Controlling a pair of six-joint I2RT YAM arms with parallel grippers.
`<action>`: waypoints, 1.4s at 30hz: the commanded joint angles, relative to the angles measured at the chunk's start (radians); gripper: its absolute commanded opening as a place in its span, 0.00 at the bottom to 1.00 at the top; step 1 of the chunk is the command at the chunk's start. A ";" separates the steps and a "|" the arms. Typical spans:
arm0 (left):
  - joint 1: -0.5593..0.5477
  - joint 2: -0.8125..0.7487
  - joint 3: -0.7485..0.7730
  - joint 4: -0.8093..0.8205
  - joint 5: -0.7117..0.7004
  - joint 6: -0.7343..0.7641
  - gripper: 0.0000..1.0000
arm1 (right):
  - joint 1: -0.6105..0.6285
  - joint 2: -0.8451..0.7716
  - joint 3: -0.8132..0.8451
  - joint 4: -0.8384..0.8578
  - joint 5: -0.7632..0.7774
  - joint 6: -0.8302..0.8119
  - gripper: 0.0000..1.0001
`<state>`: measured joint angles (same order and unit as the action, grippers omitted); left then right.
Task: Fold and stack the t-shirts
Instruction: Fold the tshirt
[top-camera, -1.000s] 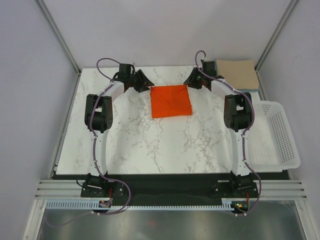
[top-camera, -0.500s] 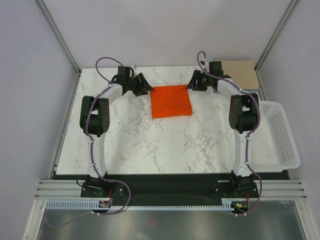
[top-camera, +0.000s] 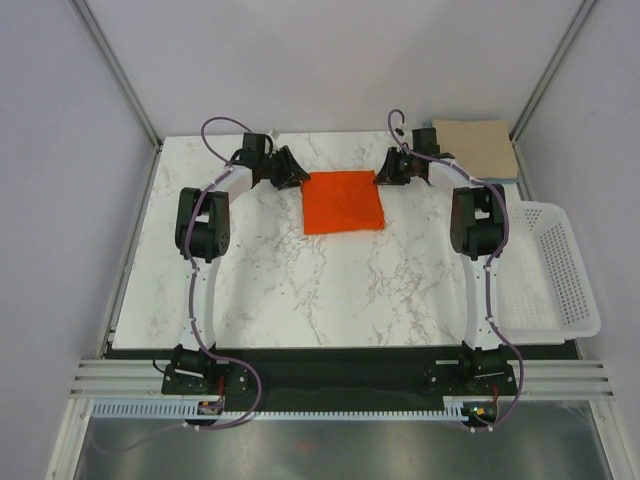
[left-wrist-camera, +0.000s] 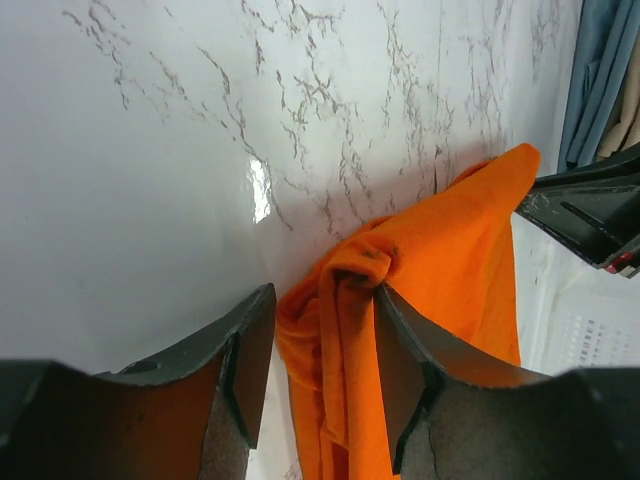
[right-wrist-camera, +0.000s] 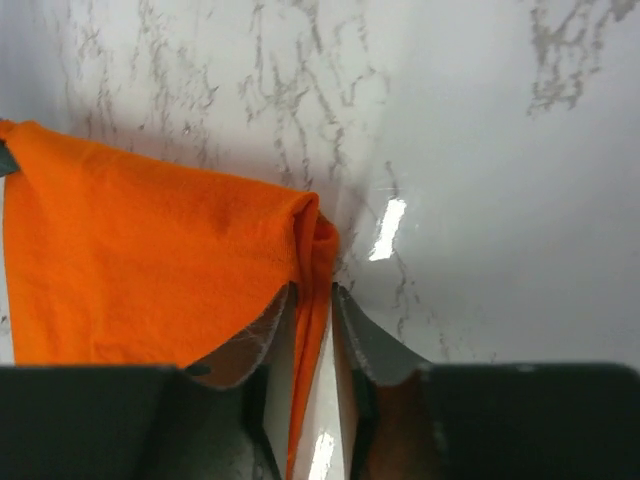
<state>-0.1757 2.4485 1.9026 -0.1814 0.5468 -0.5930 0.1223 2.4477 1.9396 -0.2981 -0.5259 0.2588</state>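
A folded orange t-shirt (top-camera: 343, 201) lies flat at the far middle of the marble table (top-camera: 300, 290). My left gripper (top-camera: 299, 179) sits at its far-left corner. In the left wrist view a bunched fold of the orange t-shirt (left-wrist-camera: 460, 250) lies between the jaws of the left gripper (left-wrist-camera: 322, 300), open, with a gap on the left side. My right gripper (top-camera: 380, 178) is at the far-right corner. In the right wrist view the right gripper (right-wrist-camera: 313, 292) is pinched on the orange t-shirt's (right-wrist-camera: 150, 270) edge. A tan t-shirt (top-camera: 478, 146) rests folded on a light blue one (top-camera: 497, 181) at the far right.
A white perforated basket (top-camera: 556, 268) stands on the table's right side, next to the right arm. Grey walls close in the back and both sides. The folded stack lies just behind the right arm's wrist.
Both grippers have lowered slightly onto the orange t-shirt's far corners. The right jaws have narrowed onto the cloth edge. The t-shirt itself has barely moved.
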 joint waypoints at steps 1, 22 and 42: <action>0.012 0.043 0.044 0.003 0.010 -0.060 0.52 | -0.001 0.023 -0.004 0.019 0.092 0.017 0.24; 0.054 -0.014 0.059 0.016 0.139 -0.136 0.50 | -0.006 -0.038 -0.060 0.066 0.050 0.123 0.13; 0.036 0.138 0.225 0.033 0.246 0.005 0.48 | -0.006 -0.009 -0.048 0.076 0.040 0.111 0.12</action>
<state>-0.1261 2.5790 2.1040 -0.1646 0.7586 -0.6567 0.1165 2.4432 1.8893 -0.2024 -0.4824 0.3878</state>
